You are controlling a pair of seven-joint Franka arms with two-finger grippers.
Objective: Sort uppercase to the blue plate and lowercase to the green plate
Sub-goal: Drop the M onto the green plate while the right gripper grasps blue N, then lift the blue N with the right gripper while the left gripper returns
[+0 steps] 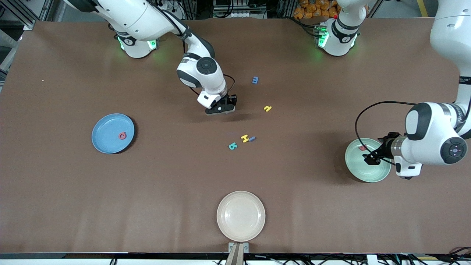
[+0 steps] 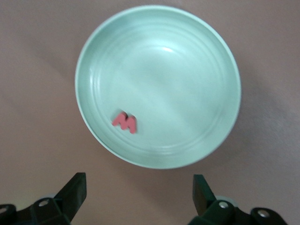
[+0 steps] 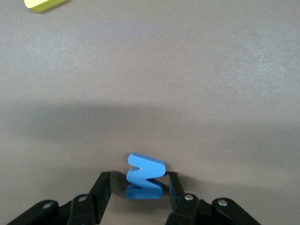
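Red w (image 2: 124, 123) lying in green plate (image 1: 379, 175) near the table's left-arm end, left gripper (image 2: 138, 197) wide open and empty over it, right gripper (image 3: 139, 190) over the table's middle, part open around blue M (image 3: 145, 180), red round letter (image 1: 122, 135) in blue plate (image 1: 106, 140).

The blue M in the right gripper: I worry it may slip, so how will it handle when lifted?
The blue M looks like thick foam, so probably light and slightly squashy. Right gripper fingers flank it on narrow edges, so it might twist. Flat faces mean it should not roll.
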